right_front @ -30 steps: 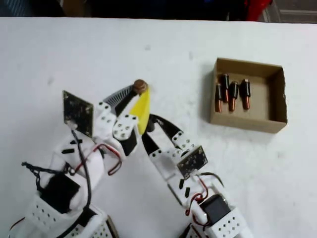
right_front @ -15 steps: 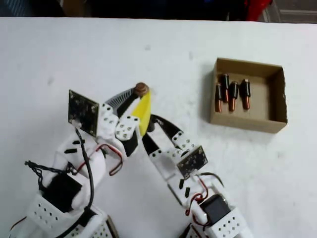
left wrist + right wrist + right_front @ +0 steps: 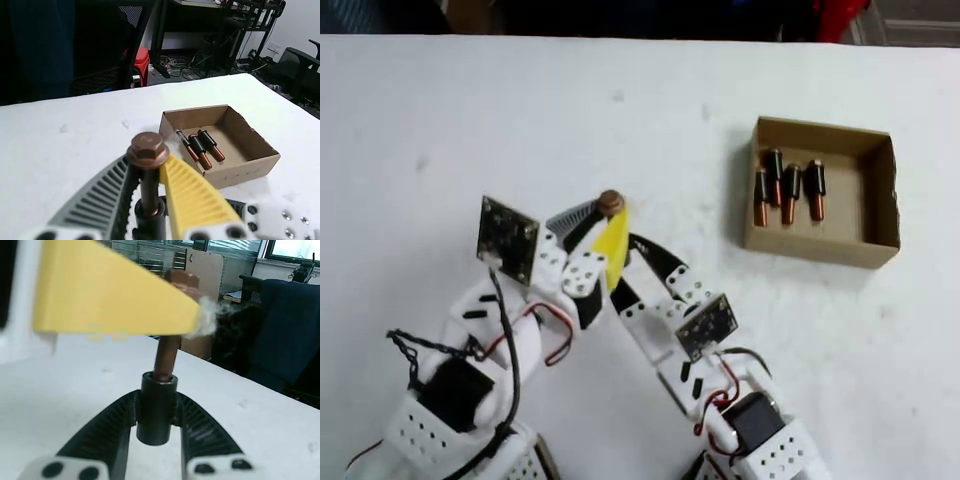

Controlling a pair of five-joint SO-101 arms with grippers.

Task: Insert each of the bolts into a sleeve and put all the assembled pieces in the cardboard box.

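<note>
Left gripper [image 3: 603, 212] is clamped on the copper flange bolt [image 3: 147, 149], with the yellow finger [image 3: 192, 192] on one side of the shank and the grey one on the other, hex head on top. Right gripper [image 3: 156, 401] comes in from five o'clock, its black fingers closed around the black sleeve [image 3: 156, 407], which stands upright. The bolt's shank runs down into the sleeve's mouth, though how deep it sits I cannot tell. At three o'clock from the bolt, well apart on the white table [image 3: 620, 100], is the cardboard box [image 3: 820, 250], with four assembled pieces [image 3: 788, 190] lying side by side inside it.
</note>
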